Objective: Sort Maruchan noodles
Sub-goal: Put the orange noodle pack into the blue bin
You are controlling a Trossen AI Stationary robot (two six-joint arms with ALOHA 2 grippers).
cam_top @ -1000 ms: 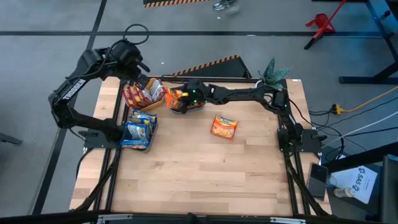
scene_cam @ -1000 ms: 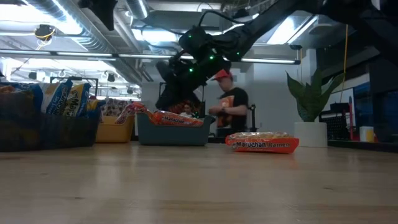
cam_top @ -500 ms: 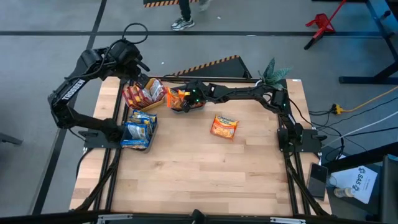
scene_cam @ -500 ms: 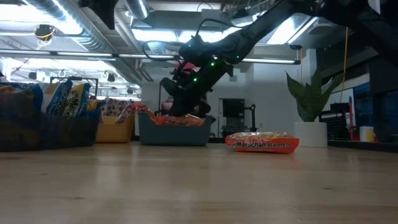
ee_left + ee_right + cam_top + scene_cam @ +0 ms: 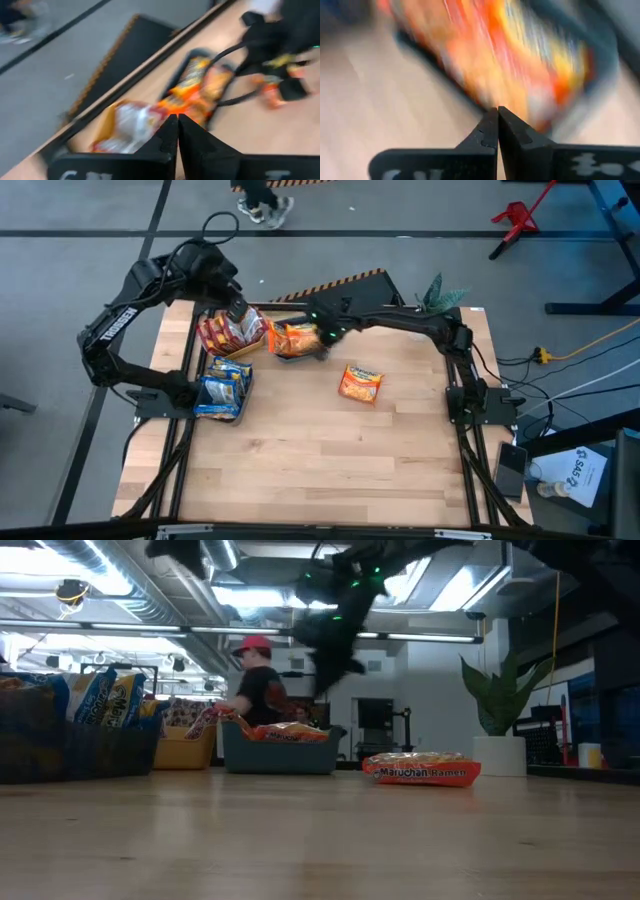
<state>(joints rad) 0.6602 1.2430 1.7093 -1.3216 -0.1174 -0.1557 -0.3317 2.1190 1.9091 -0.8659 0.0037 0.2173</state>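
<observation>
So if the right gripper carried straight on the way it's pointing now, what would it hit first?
Probably the orange noodle packets piled in the teal bin. The right gripper, shut and empty, points at that pile in its wrist view. The gap between them is hard to judge.

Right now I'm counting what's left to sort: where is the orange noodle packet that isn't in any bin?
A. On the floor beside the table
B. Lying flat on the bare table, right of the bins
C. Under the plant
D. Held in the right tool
B: the orange packet lies alone on the table, and the right tool is shut on nothing.
</observation>
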